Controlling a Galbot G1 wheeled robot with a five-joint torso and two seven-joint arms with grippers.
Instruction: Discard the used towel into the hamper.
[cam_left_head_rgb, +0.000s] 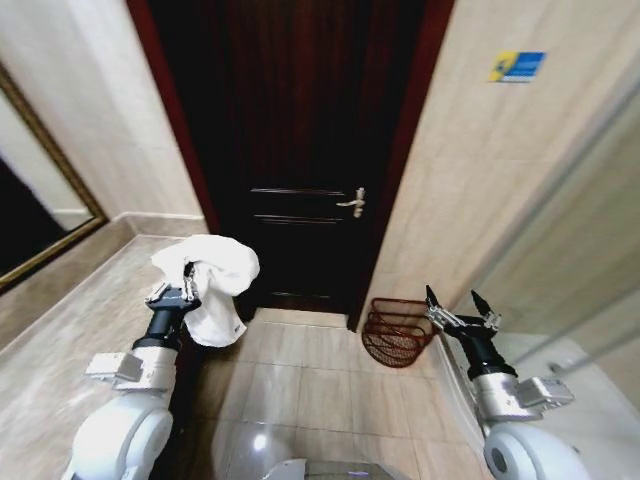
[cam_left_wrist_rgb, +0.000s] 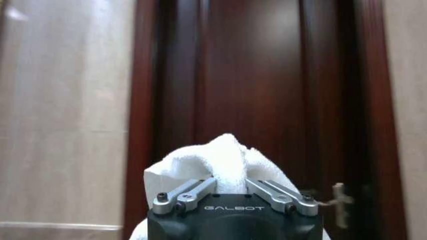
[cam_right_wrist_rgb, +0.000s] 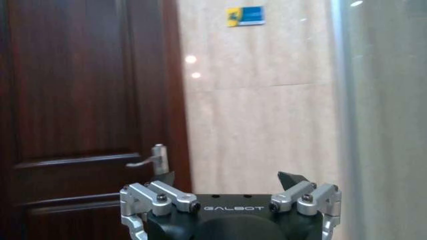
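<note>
Facing the dark wooden door (cam_left_head_rgb: 300, 150) across the tiled floor (cam_left_head_rgb: 290, 380), I have my left end effector (cam_left_head_rgb: 186, 291) clamped on the white towel (cam_left_head_rgb: 212, 280), while the hamper (cam_left_head_rgb: 397, 331) stands off to its right, nearer my idle, spread-fingered right end effector (cam_left_head_rgb: 460, 308).

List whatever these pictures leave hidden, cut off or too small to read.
- Left gripper, head view: its jaw tips are buried in the white towel.
- Towel, left wrist view: its lower part is hidden behind the gripper body.
- Hamper, head view: the right gripper overlaps its rim.
- Blue and yellow sign: print too small to read.
</note>
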